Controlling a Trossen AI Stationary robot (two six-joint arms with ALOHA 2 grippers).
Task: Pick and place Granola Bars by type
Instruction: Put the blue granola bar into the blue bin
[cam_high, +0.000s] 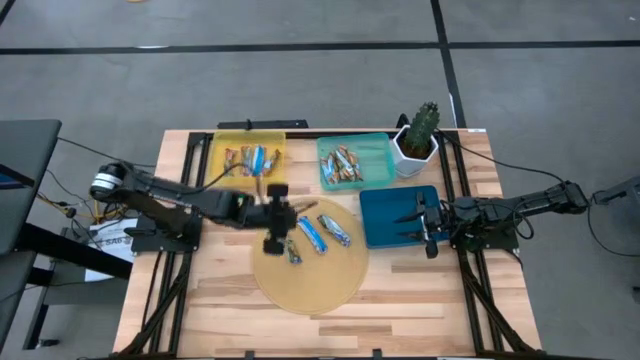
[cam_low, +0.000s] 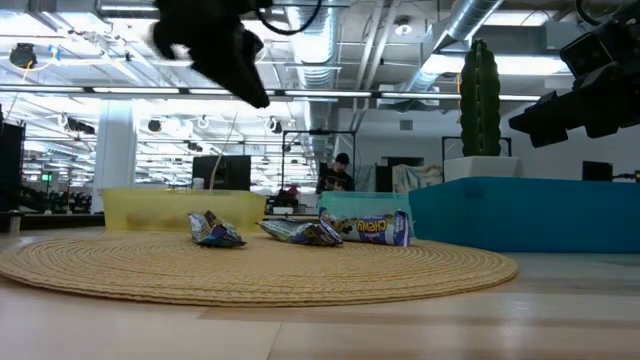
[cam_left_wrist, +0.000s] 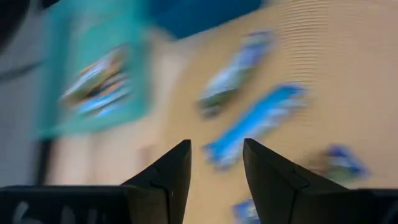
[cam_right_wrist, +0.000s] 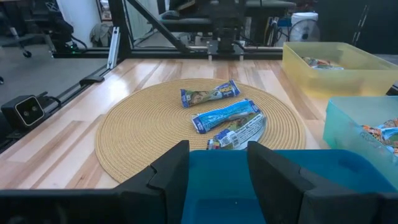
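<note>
Blue-and-white granola bars (cam_high: 312, 235) lie on the round woven mat (cam_high: 310, 285) in mid-table; the right wrist view shows three (cam_right_wrist: 225, 115). More bars lie in the yellow tray (cam_high: 222, 160) and the teal tray (cam_high: 375, 150) at the far side. My left gripper (cam_left_wrist: 216, 155) hangs open and empty above the mat's far left part (cam_high: 285, 225), slanting down toward the bars. My right gripper (cam_right_wrist: 217, 155) stands open and empty over the dark blue tray (cam_high: 385, 215).
A potted cactus (cam_high: 420, 135) stands in a white pot at the far right, behind the blue tray. The near half of the mat and the wooden tabletop (cam_high: 300, 330) in front of it carry nothing. Dark frame rails run along both table sides.
</note>
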